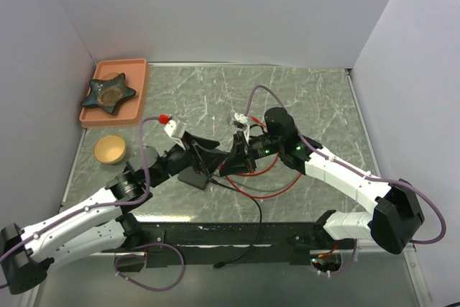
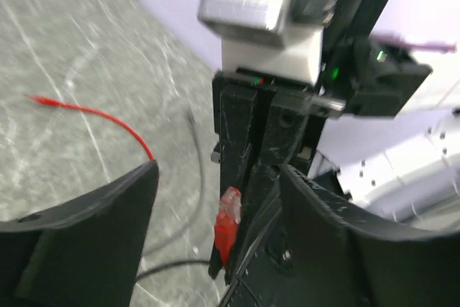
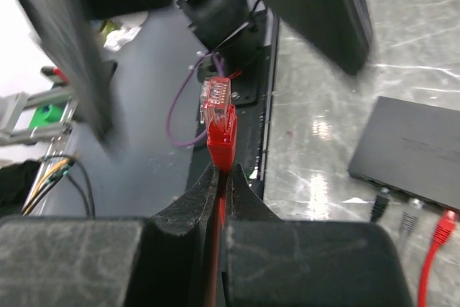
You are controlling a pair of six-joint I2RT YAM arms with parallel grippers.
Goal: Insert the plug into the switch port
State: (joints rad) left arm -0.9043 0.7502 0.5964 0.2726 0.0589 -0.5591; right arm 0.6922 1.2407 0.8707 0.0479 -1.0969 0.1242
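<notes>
The left arm reaches in from the near left, and its left gripper is spread wide and holds nothing. The right arm bends in from the right to meet it. The right gripper is clenched on the red cable just behind the plug, a clear-tipped red connector held in the air between the left fingers. The black switch box lies flat on the marbled worktop, apart from the plug. Cables enter its right edge, and the switch port itself cannot be made out.

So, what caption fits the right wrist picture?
Right gripper pinches a red plug; black switch box lies nearby.
</notes>
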